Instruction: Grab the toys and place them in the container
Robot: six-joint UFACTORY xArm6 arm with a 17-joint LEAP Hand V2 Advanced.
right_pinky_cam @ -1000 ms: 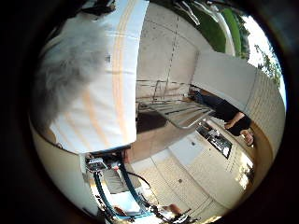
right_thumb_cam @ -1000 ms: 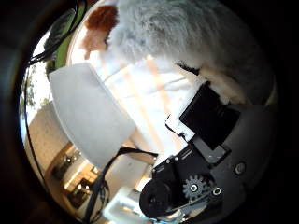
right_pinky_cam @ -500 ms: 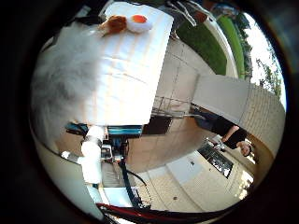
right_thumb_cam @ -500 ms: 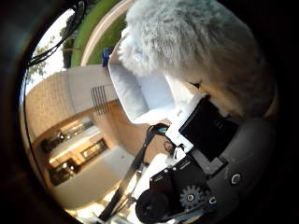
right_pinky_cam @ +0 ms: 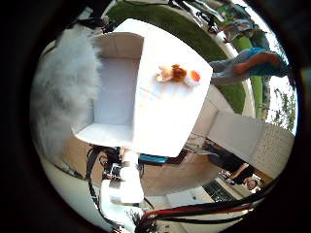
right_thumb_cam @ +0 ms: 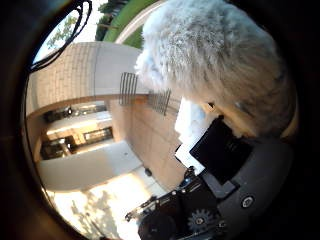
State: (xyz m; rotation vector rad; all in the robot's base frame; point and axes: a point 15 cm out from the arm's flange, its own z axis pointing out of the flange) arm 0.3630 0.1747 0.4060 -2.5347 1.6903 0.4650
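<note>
A fluffy white toy (right_thumb_cam: 215, 55) fills much of the right thumb side palm view, pressed against the palm. My hand (right_thumb_cam: 225, 170) shows beside it as black and geared parts, its fingers curled on the fur. The right little finger side palm view shows the same fur (right_pinky_cam: 63, 92) beside an open white container (right_pinky_cam: 115, 92). The container stands on a white table (right_pinky_cam: 165, 112). A small brown and orange toy (right_pinky_cam: 175, 73) lies on the table, away from the container.
Grass (right_pinky_cam: 165, 15) lies beyond the table. A paved floor (right_thumb_cam: 150, 125) and a brick building (right_thumb_cam: 75, 75) show in the thumb side view. The arm's white parts (right_pinky_cam: 121, 184) hang past the table's edge.
The camera has swung: the table, the white container and the small toy now fill the little finger side view. The fluffy toy has stayed against the palm.
</note>
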